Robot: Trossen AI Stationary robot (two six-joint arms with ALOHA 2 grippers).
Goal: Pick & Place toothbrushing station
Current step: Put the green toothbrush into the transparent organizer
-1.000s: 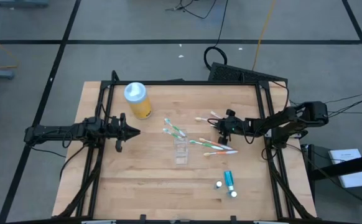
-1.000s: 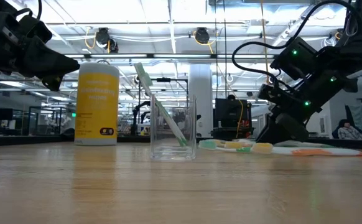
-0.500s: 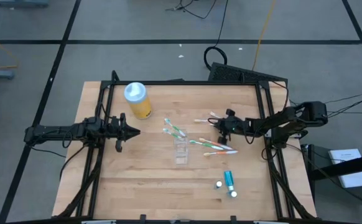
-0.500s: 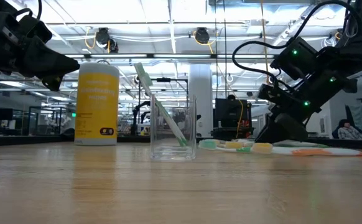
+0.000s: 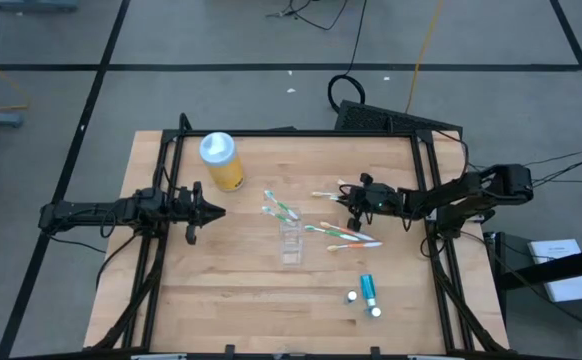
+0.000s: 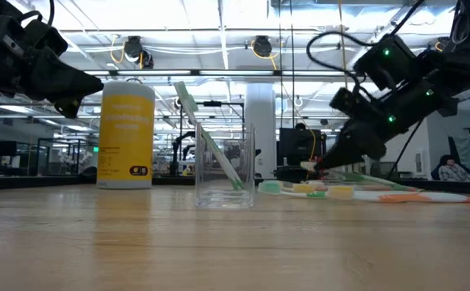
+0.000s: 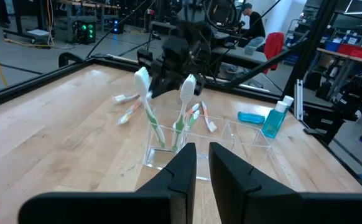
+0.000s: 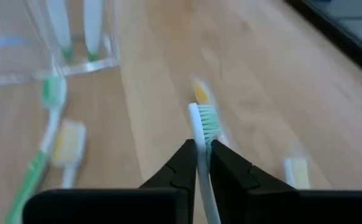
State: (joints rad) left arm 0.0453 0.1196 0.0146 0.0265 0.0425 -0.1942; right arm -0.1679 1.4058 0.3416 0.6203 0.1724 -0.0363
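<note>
Here the right gripper pinches a white-and-green toothbrush between its pressed fingers, lifted just off the table beside the loose toothbrushes right of the clear plastic cup, presumably to carry it there. Two green toothbrushes already lean in that cup, while the left gripper waits to the cup's left, fingers nearly together.

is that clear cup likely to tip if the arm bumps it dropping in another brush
Probably: the clear cup looks thin and light, and two toothbrushes lean out above its rim, which adds leverage. Its flat, squarish base on the table may let it slide rather than roll.
</note>
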